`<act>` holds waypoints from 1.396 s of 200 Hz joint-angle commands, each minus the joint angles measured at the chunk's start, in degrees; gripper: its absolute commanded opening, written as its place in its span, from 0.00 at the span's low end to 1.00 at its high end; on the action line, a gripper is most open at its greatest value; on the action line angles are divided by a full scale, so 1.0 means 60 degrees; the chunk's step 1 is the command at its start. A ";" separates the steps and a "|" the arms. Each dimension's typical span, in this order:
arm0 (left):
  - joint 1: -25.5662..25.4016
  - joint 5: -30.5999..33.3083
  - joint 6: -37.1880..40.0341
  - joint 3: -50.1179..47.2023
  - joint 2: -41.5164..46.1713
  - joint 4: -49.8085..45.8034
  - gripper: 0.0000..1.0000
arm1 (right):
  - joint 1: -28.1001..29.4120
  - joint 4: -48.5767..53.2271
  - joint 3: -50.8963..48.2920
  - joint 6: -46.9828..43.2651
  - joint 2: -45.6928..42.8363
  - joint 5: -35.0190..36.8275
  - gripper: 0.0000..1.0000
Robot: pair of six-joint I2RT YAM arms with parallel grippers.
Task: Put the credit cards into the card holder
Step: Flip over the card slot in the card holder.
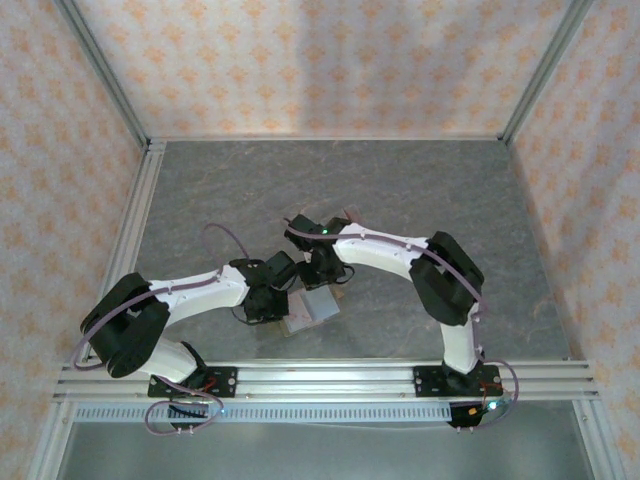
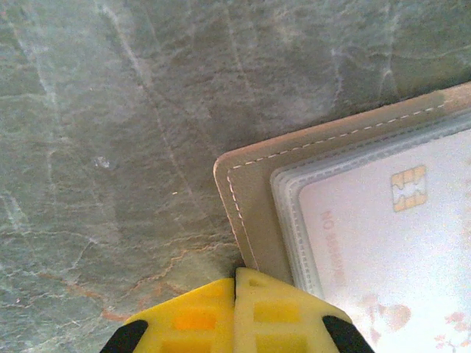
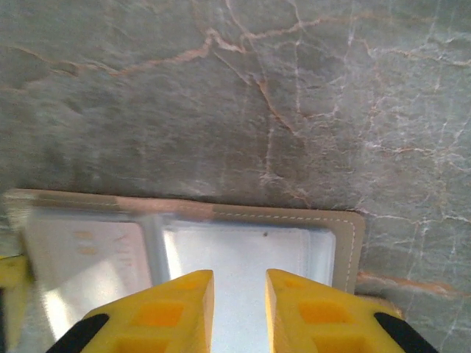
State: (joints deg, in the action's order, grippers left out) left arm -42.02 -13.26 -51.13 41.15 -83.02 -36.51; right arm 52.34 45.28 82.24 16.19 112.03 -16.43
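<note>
Left wrist view: the open card holder [image 2: 250, 191] is apparently being pinned on the table [image 2: 110, 110] by the left gripper [image 2: 235, 283], fingers together. A credit card [image 2: 397, 250] is lying in its clear sleeve. The right gripper [image 3: 239, 294], slightly parted and empty, is being held over the pockets. A grip by the right gripper is being called for next.

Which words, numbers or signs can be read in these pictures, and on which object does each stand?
"NO", in red, then blurred characters I cannot read: on the pale card in the card holder.
Faint marks on the sleeved card, right wrist view: too blurred to read.
</note>
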 commanded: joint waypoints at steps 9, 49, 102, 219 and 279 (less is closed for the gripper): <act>-0.0087 0.0159 -0.0054 -0.0262 -0.0080 0.0183 0.00 | 0.0044 0.0265 0.0053 -0.0266 0.0324 0.0584 0.25; -0.0091 0.0159 -0.0048 -0.0273 -0.0064 0.0211 0.00 | 0.0357 -0.0114 -0.0486 -0.0120 0.0574 0.1039 0.26; -0.0087 0.0111 -0.0036 -0.0210 -0.0160 0.0235 0.00 | 0.0725 -0.1116 -0.1756 0.0626 0.0497 0.1183 0.22; -0.0116 -0.0141 -0.0182 -0.0113 -0.0154 0.0515 0.00 | 0.0725 -0.0724 -0.1279 0.1102 -0.1314 0.0746 0.00; -0.0218 -0.0341 -0.0297 0.0019 -0.0430 0.0812 0.00 | 0.0725 -0.1988 -0.1337 0.2184 -0.1231 -0.1253 0.00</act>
State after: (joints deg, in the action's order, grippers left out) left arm -42.39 -13.43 -51.57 41.30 -83.31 -36.42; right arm 56.21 37.39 73.69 24.88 105.45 -17.17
